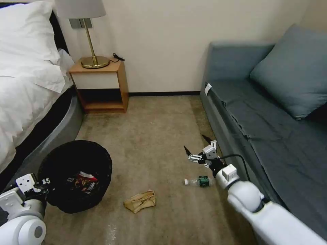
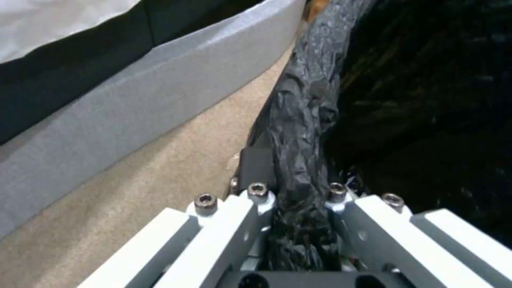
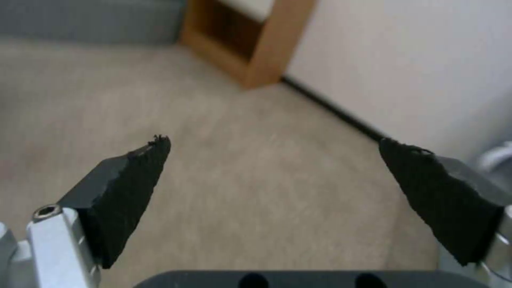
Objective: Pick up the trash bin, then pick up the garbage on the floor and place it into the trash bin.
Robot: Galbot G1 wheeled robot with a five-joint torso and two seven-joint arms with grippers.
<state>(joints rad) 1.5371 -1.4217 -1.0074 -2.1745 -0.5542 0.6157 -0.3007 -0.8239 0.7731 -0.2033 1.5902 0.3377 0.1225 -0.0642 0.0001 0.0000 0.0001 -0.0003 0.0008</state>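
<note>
Right hand [image 1: 198, 148]: wide open, empty, above carpet. Bottle [image 1: 200, 181]: on floor just below-behind it, long axis crosswise. Paper bag [image 1: 140, 201]: farther toward bin [image 1: 75, 176], whose rim left hand [image 1: 40, 186] clamps.

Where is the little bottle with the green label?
In the head view the bottle lies on its side on the carpet, on the robot's right near the sofa, just below the open right gripper and right of the crumpled paper bag.
</note>
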